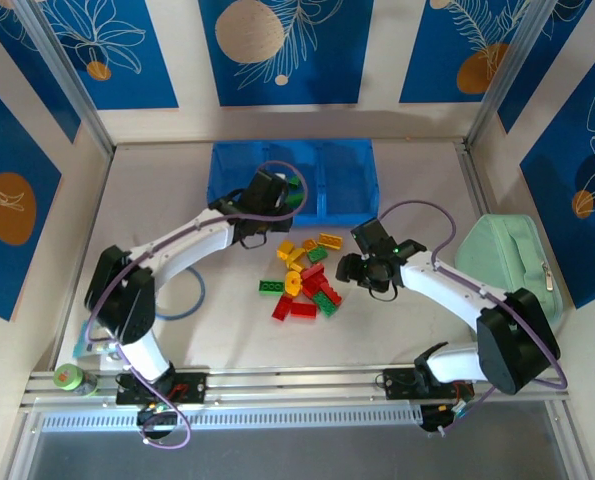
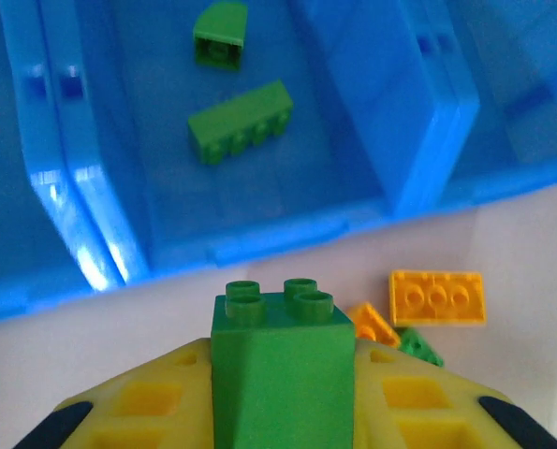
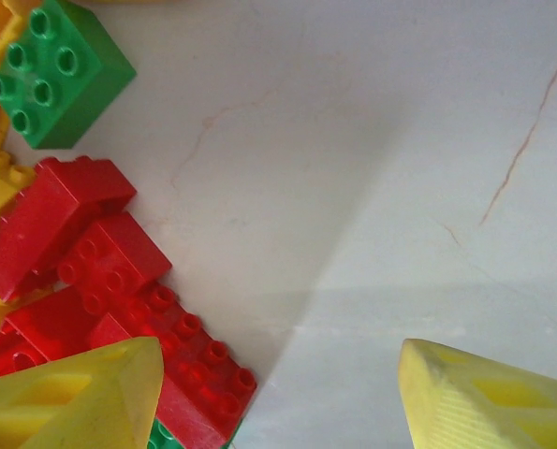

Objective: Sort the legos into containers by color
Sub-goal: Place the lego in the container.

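Observation:
My left gripper (image 1: 289, 186) is shut on a green lego (image 2: 283, 365) at the near rim of the blue tray (image 1: 227, 160). Two green bricks (image 2: 241, 122) lie in the tray compartment straight ahead in the left wrist view. The loose pile of red, green and yellow legos (image 1: 305, 278) sits mid-table. My right gripper (image 1: 345, 268) hangs open just right of the pile, its yellow fingers (image 3: 81, 398) wide apart over bare table, the left one above a long red brick (image 3: 189, 360). A green square brick (image 3: 58, 70) lies at the upper left of the right wrist view.
A mint-green zippered case (image 1: 507, 262) lies at the right side of the table. A blue ring (image 1: 189, 298) rests on the table by the left arm. A green tape roll (image 1: 69, 377) sits at the near left rail. Patterned walls enclose the table.

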Controlling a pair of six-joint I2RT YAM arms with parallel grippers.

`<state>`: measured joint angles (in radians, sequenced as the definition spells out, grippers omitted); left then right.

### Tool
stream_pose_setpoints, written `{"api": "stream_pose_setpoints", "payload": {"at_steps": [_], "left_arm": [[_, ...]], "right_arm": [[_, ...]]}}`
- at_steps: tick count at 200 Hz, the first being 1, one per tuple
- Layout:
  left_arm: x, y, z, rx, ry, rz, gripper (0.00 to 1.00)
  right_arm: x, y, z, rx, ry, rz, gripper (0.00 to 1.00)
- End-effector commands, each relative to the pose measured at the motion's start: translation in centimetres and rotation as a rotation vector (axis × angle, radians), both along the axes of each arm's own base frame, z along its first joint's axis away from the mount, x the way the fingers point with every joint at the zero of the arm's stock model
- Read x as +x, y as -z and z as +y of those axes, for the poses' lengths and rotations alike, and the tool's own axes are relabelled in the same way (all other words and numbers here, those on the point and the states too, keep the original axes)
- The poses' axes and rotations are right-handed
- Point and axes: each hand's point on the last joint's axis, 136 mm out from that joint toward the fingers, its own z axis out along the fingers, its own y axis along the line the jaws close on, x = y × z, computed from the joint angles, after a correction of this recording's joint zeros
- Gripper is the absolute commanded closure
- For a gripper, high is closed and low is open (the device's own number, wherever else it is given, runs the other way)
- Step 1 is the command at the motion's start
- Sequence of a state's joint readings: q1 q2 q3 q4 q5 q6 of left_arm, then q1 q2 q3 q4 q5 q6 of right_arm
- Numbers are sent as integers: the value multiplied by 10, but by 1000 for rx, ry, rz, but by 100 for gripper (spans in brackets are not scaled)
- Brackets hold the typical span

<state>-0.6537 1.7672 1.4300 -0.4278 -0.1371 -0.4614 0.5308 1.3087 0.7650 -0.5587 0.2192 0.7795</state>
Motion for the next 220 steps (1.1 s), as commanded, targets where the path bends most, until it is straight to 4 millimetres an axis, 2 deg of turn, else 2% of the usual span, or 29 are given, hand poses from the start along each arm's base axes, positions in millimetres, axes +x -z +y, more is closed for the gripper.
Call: {"api": "stream_pose_setpoints", "payload": {"at_steps": [1, 43, 98, 109, 124, 139, 180, 220], "left_arm": [[21, -4, -4, 18, 30, -8, 75], [57, 7, -6, 50, 8, 7, 75], [84, 23, -1, 75, -18, 27, 72], [87, 24, -1, 75, -22, 32, 66], [89, 20, -1, 82, -19, 29, 51], [89, 12, 1, 87, -20, 13, 45], [77, -12, 8, 55, -17, -33, 42], [49, -24, 18, 21, -15, -40, 38]], "right_arm": [[-6, -3, 3, 27, 1, 0, 32], [-4, -7, 3, 32, -6, -13, 32], [-5, -4, 5, 39, -10, -5, 32], [-5, -5, 5, 42, -11, -6, 32], [-6, -5, 5, 42, -11, -7, 32], [-6, -6, 5, 42, -10, -9, 32], [-5, -7, 5, 43, -13, -14, 32], [-1, -11, 10, 40, -44, -19, 30]]}}
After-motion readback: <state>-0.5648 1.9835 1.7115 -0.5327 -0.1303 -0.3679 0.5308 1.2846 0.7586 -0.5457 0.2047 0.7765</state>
